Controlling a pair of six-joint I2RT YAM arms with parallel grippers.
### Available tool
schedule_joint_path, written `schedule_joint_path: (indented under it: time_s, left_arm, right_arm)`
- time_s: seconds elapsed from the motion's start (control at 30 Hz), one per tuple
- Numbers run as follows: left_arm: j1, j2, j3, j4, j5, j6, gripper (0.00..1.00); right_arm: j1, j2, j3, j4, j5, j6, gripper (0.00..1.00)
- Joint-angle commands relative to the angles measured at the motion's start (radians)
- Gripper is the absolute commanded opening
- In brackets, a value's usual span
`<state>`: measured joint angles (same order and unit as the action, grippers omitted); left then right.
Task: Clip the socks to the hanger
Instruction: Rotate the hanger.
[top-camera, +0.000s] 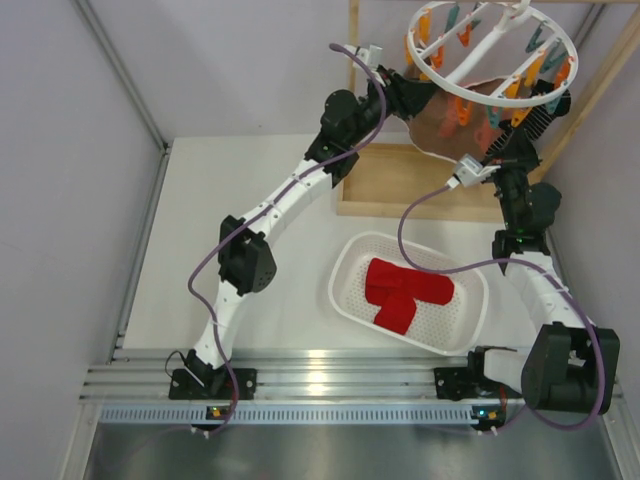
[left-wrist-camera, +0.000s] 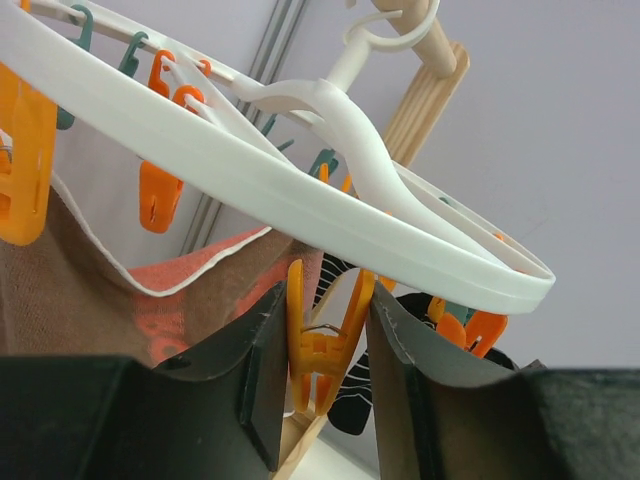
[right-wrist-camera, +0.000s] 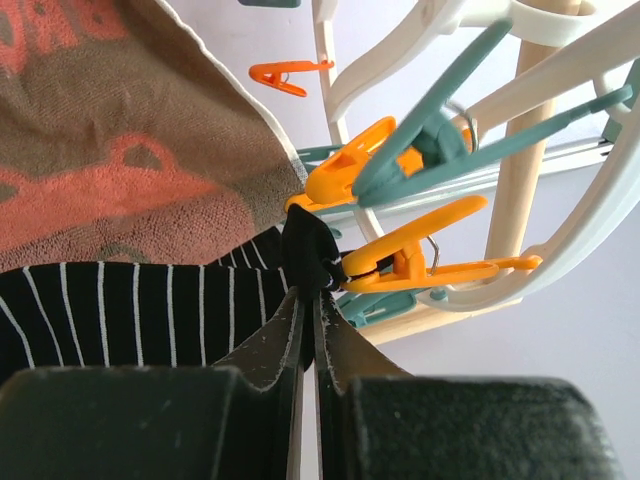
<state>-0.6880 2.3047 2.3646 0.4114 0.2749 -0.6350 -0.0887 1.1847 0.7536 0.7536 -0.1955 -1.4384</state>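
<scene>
The top camera looks down from high behind the near edge over the whole bench (top-camera: 250, 200), while the wrist cameras look up past the left claw (left-wrist-camera: 325, 335) and right claw (right-wrist-camera: 312, 300), close under the hanger (left-wrist-camera: 280, 185) all three views share.

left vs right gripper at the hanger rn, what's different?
The left gripper closes on an orange clip, fingers on its handles; the right gripper pinches the black striped sock. The left gripper's jaws stand apart around the clip; the right gripper's nearly meet, only thin fabric between. The left gripper sits under the hanger ring; the right gripper holds the sock's edge beside a second orange clip. Both are raised at the hanger.
</scene>
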Motion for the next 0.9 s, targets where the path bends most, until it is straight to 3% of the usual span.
schedule_joint_path:
  time_s: [0.0, 0.17, 0.2, 0.27, 0.3, 0.37, 0.43, 0.5, 0.63, 0.77, 0.87]
  left_arm:
    - [0.001, -0.008, 0.050, 0.081, -0.008, -0.012, 0.34]
    - [-0.002, -0.014, 0.047, 0.089, 0.009, -0.037, 0.29]
    - [-0.002, -0.019, 0.044, 0.090, 0.012, -0.041, 0.28]
    - [-0.005, -0.022, 0.042, 0.096, 0.018, -0.048, 0.23]
    - [-0.008, -0.025, 0.041, 0.101, 0.024, -0.051, 0.22]
    - [-0.013, -0.028, 0.036, 0.109, 0.027, -0.060, 0.20]
    - [-0.016, -0.030, 0.030, 0.121, 0.033, -0.072, 0.19]
    - [-0.021, -0.030, 0.024, 0.133, 0.033, -0.089, 0.18]
    - [-0.025, -0.036, 0.007, 0.152, 0.037, -0.104, 0.18]
    - [-0.031, -0.039, 0.005, 0.158, 0.032, -0.111, 0.18]
    - [-0.038, -0.041, 0.004, 0.158, 0.026, -0.115, 0.18]
  right_arm:
    - [-0.014, -0.027, 0.010, 0.018, -0.015, 0.016, 0.03]
    - [-0.014, -0.063, 0.036, -0.124, -0.008, 0.042, 0.28]
    - [-0.014, -0.074, 0.049, -0.173, -0.013, 0.058, 0.39]
    - [-0.016, -0.117, 0.113, -0.406, -0.034, 0.116, 0.51]
    - [-0.016, -0.131, 0.142, -0.515, -0.082, 0.130, 0.64]
    - [-0.022, -0.160, 0.226, -0.806, -0.178, 0.188, 0.75]
    - [-0.023, -0.155, 0.292, -1.069, -0.251, 0.241, 0.79]
    - [-0.025, -0.140, 0.386, -1.202, -0.353, 0.286, 0.79]
    - [-0.023, -0.070, 0.533, -1.475, -0.530, 0.422, 0.70]
    - [-0.004, -0.025, 0.624, -1.478, -0.683, 0.662, 0.63]
    - [0.047, -0.040, 0.584, -1.290, -0.696, 0.898, 0.60]
